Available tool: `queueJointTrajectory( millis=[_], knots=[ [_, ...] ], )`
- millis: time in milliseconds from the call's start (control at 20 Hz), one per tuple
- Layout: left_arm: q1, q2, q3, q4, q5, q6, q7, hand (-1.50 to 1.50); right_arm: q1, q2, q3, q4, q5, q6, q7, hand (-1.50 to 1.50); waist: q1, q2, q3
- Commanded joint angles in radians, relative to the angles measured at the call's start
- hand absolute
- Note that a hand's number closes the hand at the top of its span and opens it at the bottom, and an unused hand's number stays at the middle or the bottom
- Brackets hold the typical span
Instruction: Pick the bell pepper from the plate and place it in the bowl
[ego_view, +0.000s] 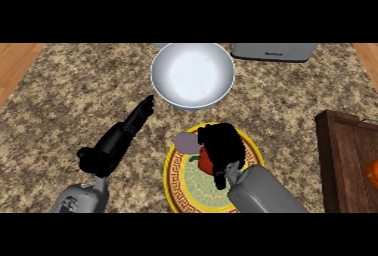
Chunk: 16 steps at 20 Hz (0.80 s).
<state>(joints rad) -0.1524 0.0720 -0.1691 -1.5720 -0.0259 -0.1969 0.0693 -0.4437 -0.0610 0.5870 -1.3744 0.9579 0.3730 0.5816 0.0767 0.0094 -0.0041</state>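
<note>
A yellow-rimmed patterned plate lies at the lower middle of the counter. My right hand is over it, fingers curled down around a red bell pepper, of which only a small red patch shows at the hand's left side. A greyish-purple object lies on the plate's far left part, just beside the hand. The white bowl stands beyond the plate, holding nothing. My left hand lies open to the left of the plate, straight fingers pointing toward the bowl.
A grey toaster-like appliance stands at the back right of the bowl. A dark wooden tray with an orange item sits at the right edge. Wooden flooring shows at both upper corners past the speckled counter.
</note>
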Motion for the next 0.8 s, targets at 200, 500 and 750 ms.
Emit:
queueJointTrajectory(
  millis=[200, 500, 750],
  knots=[
    [-0.067, -0.03, -0.037, 0.015, -0.004, -0.015, 0.022, 0.0, -0.292, 0.06, 0.058, 0.156, -0.088, -0.128, 0.374, 1.5, 0.077, 0.009, 0.002],
    [-0.071, -0.022, -0.034, 0.039, 0.003, -0.034, 0.022, 0.0, -0.522, 0.061, 0.078, 0.238, -0.048, -0.318, 0.544, 1.5, 0.085, 0.01, 0.002],
    [-0.065, -0.028, -0.035, 0.045, -0.001, -0.029, 0.005, 0.0, -0.673, 0.061, 0.056, 0.235, -0.038, -0.495, 0.621, 1.5, 0.086, 0.008, 0.001]
  ],
)
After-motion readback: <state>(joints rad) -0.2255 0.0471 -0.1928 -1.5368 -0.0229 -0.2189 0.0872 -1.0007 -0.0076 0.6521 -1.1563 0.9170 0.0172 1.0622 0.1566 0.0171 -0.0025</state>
